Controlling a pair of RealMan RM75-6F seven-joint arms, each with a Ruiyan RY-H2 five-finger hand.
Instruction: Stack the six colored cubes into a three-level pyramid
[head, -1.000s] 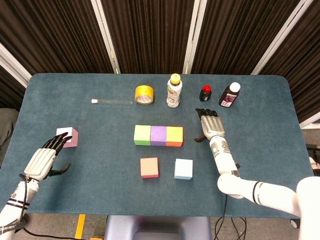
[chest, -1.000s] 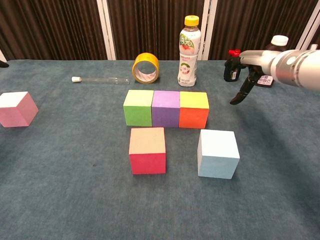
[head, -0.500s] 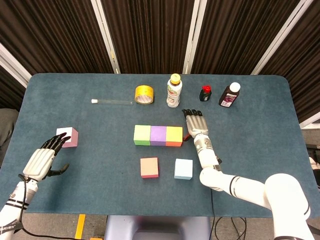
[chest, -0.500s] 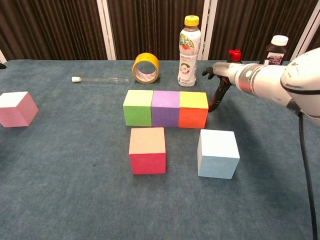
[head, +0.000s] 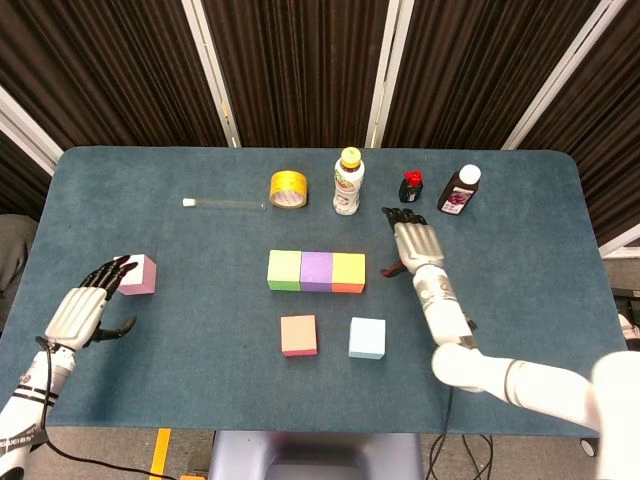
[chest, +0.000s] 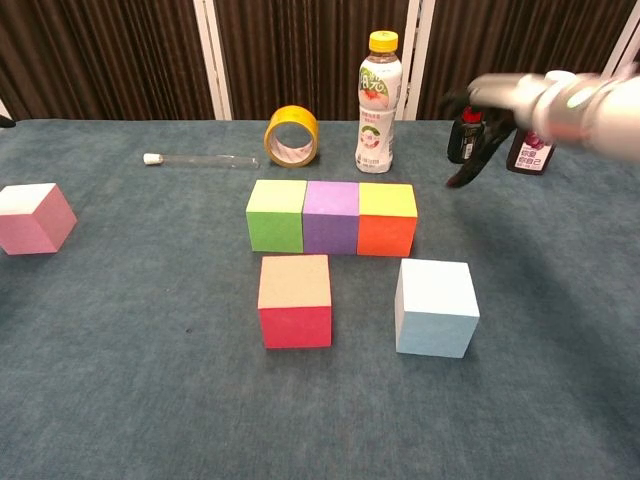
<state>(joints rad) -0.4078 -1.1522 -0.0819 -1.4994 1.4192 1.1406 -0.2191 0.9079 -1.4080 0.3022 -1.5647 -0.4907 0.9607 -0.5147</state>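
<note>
Now three cubes sit edge to edge in a row at the middle of the tabletop (head: 520, 220): a green cube (head: 285, 270), a purple cube (head: 317, 270) and a yellow-topped orange cube (head: 349, 272). This looks like the pyramid's base. Toward the near edge, apart from the row, lie a tan-topped red cube (head: 299, 335) and a light blue cube (head: 367, 338). A pink cube (head: 137, 274) sits alone near the left edge.

The right hand (head: 413, 243) has pulled back. Half a second ago it hung just beside the orange end of the row; now it hovers further toward the far right, near a small red-capped bottle (head: 411, 186). Its fingers (head: 402, 216) are spread and hold nothing; the chest view shows it blurred. The left hand (head: 82, 310) has drifted slightly toward the far edge, empty, fingers loosely apart, fingertips just beside the pink cube.

No cube has moved, so the second level is not yet begun.

Along the far edge stand a tape roll (head: 288, 188), a drink bottle (head: 348, 181), a dark bottle (head: 460, 190), and a clear tube (head: 224, 204) lying flat.
</note>
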